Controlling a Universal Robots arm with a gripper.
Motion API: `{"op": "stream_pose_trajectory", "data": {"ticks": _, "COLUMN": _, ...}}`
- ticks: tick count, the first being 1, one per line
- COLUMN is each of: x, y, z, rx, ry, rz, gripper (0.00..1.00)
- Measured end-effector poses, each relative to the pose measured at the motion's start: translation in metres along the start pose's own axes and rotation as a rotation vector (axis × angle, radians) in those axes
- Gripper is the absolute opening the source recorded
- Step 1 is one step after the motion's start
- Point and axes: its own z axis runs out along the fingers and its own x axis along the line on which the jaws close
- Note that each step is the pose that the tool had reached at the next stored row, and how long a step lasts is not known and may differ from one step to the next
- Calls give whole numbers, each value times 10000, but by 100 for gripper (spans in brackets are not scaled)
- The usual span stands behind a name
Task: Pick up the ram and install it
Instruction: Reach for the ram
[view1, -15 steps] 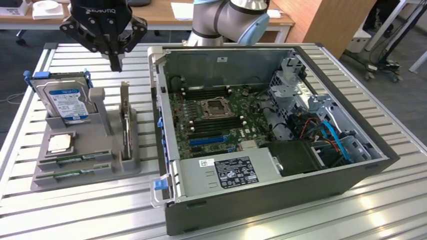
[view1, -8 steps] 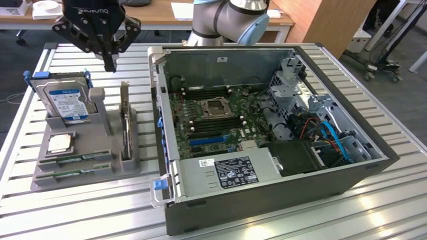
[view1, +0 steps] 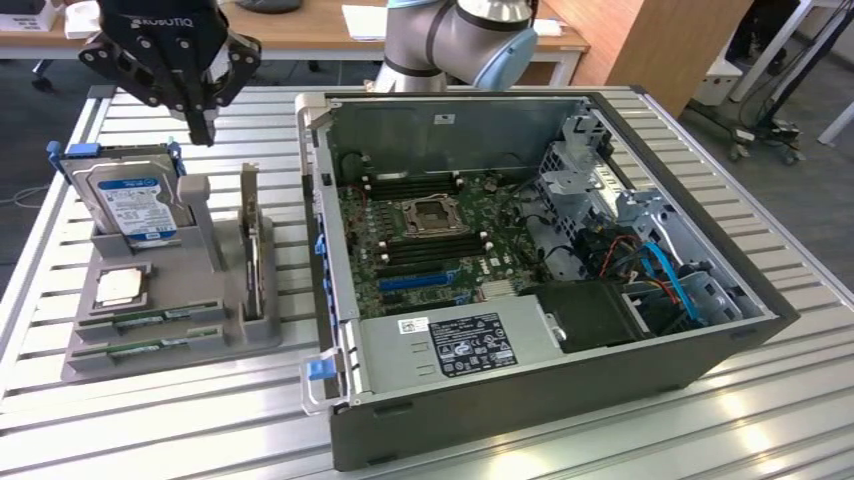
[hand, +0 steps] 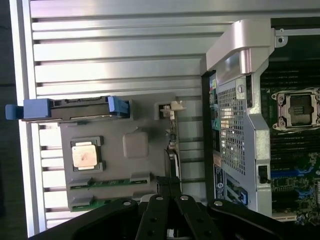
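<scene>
The pincer (view1: 203, 128) is pinched fully shut with nothing in it, hanging above the grey holder (view1: 187, 285) by the upright hard drive (view1: 134, 205). The ram (view1: 150, 320) stands on its long edge in a slot at the holder's other end, well apart from the pincer, with a second stick (view1: 134, 350) just beside it. An open computer case (view1: 534, 380) stands at the exterior view's right.

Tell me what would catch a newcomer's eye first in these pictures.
The open computer case takes up most of the slatted table, its green motherboard and empty processor socket laid bare. At the exterior view's left, a grey holder carries a blue-labelled hard drive and two ram sticks. The black gripper hangs shut above that holder, holding nothing.
</scene>
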Motion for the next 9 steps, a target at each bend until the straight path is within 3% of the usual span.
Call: {"op": "stream_pose_trajectory", "data": {"ticks": 9, "x": 125, "y": -9, "z": -1, "rx": 0, "ry": 0, "rz": 1, "gripper": 10}}
